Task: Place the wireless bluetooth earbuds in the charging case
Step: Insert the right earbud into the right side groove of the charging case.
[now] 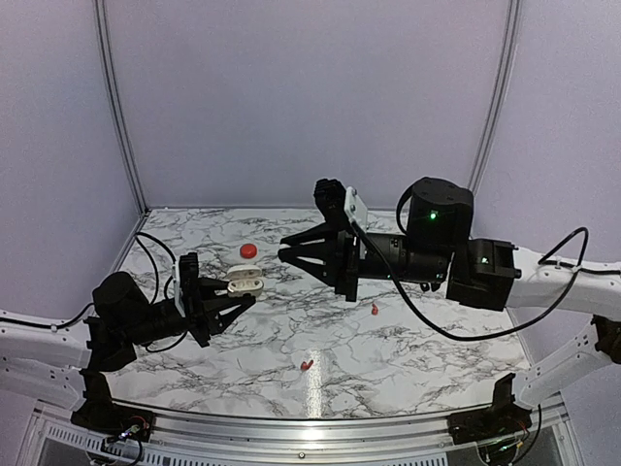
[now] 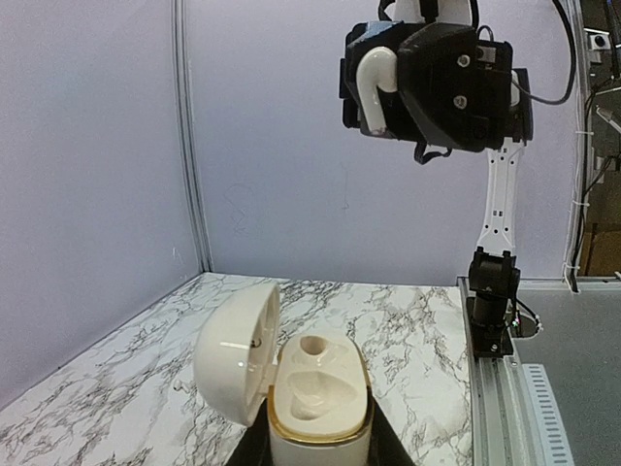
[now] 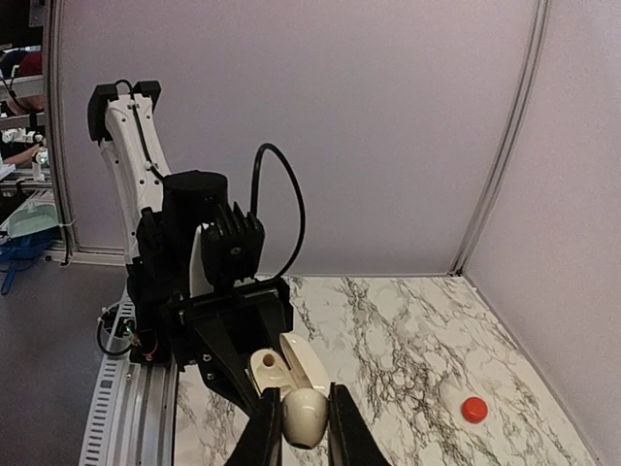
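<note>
Top external view: left pincer (image 1: 239,289) clamped on the charging case (image 1: 245,280), a white case with its lid swung open, carried high above the bench (image 1: 437,340). Right pincer (image 1: 283,249) pinched narrow on one white earbud (image 3: 304,419), hanging above and to the right of the case, near but not touching. A second earbud is not found in any view, and the wells seen from the left wrist look empty. Hazards, judged: the earbud is small and smooth, so a slight slackening could drop it to the bench below the case. If it arrives turned against the well's shape, it would perch on the rim rather than seat. A hard push could twist the case in its grip. The lid stands upright on one side of the case, and the right fingers could knock it or fold it shut. Room: open air above the case. Bare marble to the right of the case and nearer than it. A red round cap (image 1: 248,250) on the bench just beyond the case. A tiny red piece (image 1: 375,310) to the right of the case and a second red piece (image 1: 307,365) nearer the arms than the case, both well apart from it. The left wall panel (image 1: 58,146) closes the side left of the case, the back wall (image 1: 310,97) stands beyond it, and the bench's rail (image 1: 291,427) edges the side nearest the arms.
</note>
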Action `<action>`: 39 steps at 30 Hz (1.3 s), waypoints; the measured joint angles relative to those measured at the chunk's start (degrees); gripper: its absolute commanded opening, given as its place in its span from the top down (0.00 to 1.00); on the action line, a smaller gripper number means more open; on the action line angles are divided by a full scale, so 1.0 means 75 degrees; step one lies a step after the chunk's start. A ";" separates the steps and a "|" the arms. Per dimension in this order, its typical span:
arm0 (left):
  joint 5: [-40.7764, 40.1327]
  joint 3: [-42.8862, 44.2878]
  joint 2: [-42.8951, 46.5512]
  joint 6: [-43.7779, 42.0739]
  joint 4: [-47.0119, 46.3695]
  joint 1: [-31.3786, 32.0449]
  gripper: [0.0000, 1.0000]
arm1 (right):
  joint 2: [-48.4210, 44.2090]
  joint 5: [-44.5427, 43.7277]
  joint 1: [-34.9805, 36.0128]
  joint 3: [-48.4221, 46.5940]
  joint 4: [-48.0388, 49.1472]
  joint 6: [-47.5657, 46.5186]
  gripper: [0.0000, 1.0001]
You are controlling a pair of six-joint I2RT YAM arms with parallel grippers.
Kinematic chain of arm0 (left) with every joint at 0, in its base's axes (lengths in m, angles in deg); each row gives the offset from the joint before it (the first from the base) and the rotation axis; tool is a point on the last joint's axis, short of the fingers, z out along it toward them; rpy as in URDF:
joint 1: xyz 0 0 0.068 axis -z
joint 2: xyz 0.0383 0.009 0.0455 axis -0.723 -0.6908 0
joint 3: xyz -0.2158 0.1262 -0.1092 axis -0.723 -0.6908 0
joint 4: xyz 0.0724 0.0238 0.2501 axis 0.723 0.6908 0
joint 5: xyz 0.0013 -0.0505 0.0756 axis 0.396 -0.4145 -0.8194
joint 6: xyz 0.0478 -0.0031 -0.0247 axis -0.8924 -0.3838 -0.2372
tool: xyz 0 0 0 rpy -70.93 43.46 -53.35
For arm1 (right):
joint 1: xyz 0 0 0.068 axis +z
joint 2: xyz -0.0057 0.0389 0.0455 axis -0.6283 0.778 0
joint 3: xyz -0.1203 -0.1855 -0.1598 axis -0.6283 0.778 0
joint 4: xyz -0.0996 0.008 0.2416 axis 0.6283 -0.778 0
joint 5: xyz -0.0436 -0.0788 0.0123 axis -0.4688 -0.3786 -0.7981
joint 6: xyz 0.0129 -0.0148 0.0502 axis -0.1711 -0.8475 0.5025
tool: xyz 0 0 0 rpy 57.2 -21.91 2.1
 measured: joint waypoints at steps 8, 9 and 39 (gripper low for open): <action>-0.0064 0.0154 -0.0289 0.0650 -0.0539 0.0000 1.00 | 0.0571 0.0189 0.0210 0.0000 0.0883 0.0050 0.94; -0.0067 0.0154 -0.0318 0.0723 -0.0615 0.0000 1.00 | 0.0600 0.0192 0.0233 0.0000 0.0970 0.0061 0.94; -0.0825 0.0187 -0.0743 0.1166 -0.1189 0.0070 1.00 | 0.1705 -0.0510 0.0353 -0.0038 0.1988 0.1387 0.95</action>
